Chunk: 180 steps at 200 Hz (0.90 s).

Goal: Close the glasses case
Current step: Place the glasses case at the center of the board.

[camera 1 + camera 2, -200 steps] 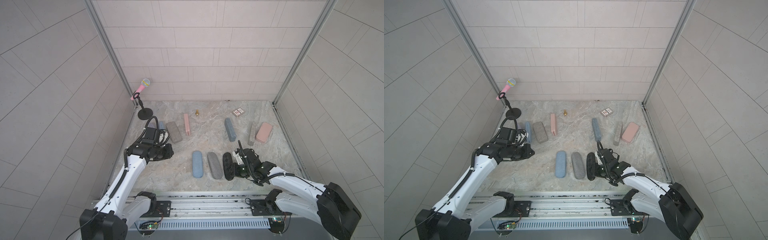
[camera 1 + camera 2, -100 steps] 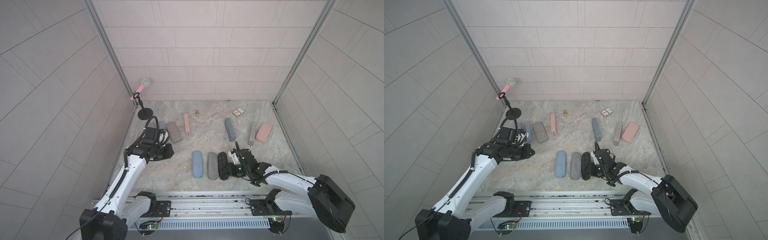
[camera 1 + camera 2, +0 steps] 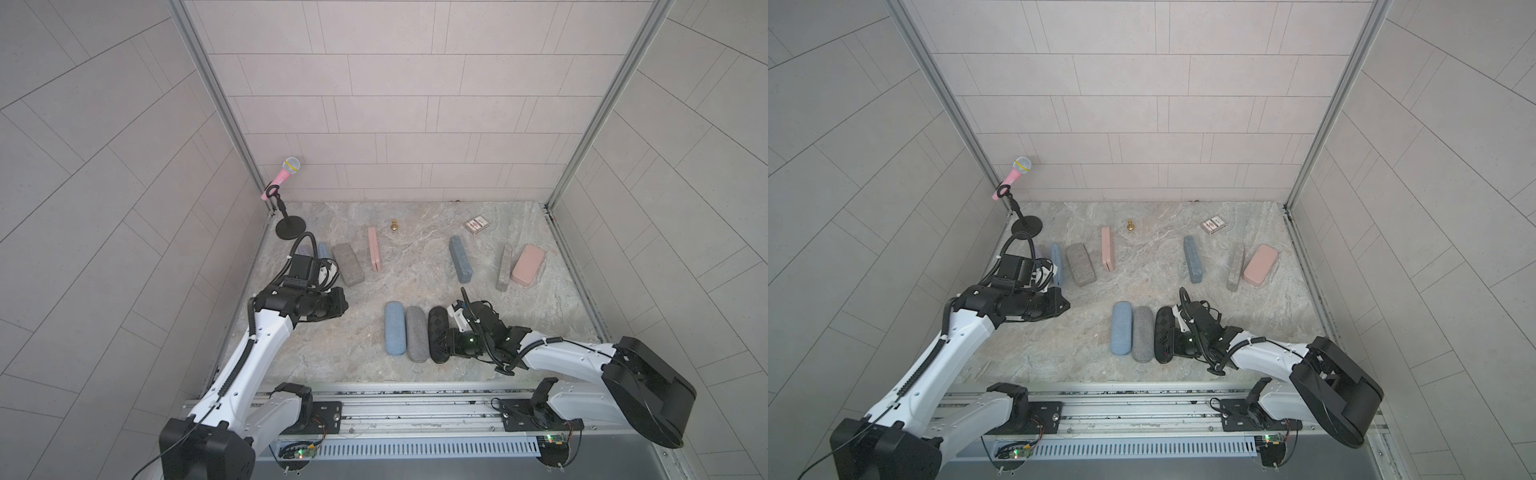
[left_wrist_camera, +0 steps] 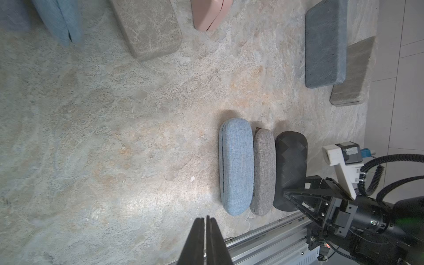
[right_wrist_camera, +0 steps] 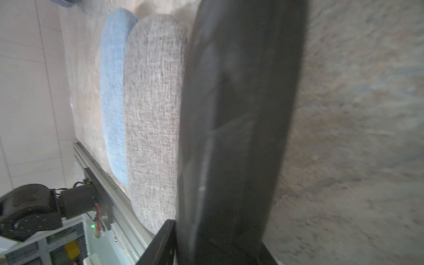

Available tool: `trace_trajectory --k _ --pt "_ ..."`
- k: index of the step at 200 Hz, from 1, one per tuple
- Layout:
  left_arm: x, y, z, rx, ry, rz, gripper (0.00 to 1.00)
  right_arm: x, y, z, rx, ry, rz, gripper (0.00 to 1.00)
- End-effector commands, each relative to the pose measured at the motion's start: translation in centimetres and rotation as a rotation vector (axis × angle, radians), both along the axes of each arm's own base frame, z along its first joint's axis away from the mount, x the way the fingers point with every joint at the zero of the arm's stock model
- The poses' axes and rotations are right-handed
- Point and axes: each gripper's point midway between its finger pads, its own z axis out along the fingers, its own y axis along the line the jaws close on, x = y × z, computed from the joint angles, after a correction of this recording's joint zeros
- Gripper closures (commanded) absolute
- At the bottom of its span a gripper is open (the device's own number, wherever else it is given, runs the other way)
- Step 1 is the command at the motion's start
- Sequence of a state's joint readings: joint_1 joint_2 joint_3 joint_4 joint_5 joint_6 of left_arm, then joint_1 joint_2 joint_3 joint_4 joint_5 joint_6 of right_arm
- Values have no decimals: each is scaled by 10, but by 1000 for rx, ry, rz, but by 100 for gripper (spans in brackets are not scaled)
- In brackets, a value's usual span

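Note:
A black glasses case (image 3: 438,332) (image 3: 1163,332) lies closed at the right end of a row with a grey case (image 3: 417,332) and a blue case (image 3: 395,328), all near the table's front. My right gripper (image 3: 442,347) (image 5: 218,231) sits low at the black case's near end. Its jaws straddle that case (image 5: 241,114) with a thin light gap at one finger (image 5: 160,241), so they read as open. My left gripper (image 4: 205,218) (image 3: 343,305) hangs shut and empty over bare table, left of the row.
Several more cases lie farther back, among them a grey one (image 3: 348,264), a thin pink one (image 3: 373,248), a dark blue one (image 3: 460,258) and a pink one (image 3: 528,266). A pink microphone on a stand (image 3: 286,174), a card pack (image 3: 476,224) and a small gold piece (image 3: 394,225) are at the rear.
My right gripper has slid the black case left until it lies against the grey case, which now lies straight beside the blue one. The left arm has not moved.

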State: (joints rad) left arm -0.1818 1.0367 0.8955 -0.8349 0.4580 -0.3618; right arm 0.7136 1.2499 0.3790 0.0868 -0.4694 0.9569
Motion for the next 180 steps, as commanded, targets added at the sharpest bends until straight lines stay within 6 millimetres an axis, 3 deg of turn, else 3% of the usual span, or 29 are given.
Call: trace_trajectory --k 1,41,115,135,160,180 --pt "-1 -2 1 -4 -8 -18 89 -2 -13 -6 -73 8 -35 47" --pt "-1 -3 1 -9 -10 -22 89 -1 -33 6 -154 -33 -65 36" --pt "-1 -3 1 -6 -11 -20 89 9 -53 20 -244 -76 -99 35" --pt "-1 -3 1 -5 -9 -20 89 12 -61 24 -286 -83 -108 46" --pt "-1 -3 0 -5 -7 -21 90 15 -68 28 -324 -95 -124 75" --pt "-1 -3 0 -5 -7 -21 89 16 -73 26 -347 -102 -132 85"
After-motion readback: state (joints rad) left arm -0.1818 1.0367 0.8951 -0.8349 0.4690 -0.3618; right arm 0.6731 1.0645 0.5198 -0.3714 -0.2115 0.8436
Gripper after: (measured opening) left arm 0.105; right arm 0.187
